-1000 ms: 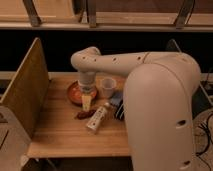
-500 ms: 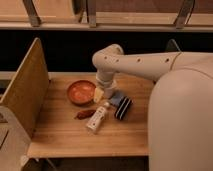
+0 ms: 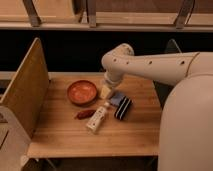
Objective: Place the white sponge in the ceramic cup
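Beside the hand (image 3: pixel 107 86) lies the white sponge (image 3: pixel 117 99).

Dim warm light, dark bkgd; hand (image 3: pixel 106 88) over lit table (image 3: pixel 60 135) ctr, soft shadows.

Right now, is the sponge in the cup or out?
Out. The white sponge lies on the table beside the ceramic cup; the gripper hangs close over that cup.
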`<move>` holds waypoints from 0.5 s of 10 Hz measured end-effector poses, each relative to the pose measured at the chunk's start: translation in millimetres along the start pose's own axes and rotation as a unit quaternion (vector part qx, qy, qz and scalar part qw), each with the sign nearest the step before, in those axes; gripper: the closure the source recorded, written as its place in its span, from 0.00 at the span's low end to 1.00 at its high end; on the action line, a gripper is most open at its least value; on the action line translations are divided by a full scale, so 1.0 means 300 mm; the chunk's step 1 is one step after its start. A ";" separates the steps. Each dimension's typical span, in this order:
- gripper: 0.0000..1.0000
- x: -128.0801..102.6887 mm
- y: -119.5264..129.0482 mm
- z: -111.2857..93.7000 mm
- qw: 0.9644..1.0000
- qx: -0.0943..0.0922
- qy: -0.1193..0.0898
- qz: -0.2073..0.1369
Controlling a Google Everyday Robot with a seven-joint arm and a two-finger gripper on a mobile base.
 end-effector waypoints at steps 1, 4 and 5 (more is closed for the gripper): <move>0.20 0.005 -0.040 0.014 1.000 0.003 -0.001 0.031; 0.20 0.087 -0.177 0.092 0.984 0.024 0.024 0.175; 0.20 0.116 -0.207 0.113 0.975 0.035 0.033 0.216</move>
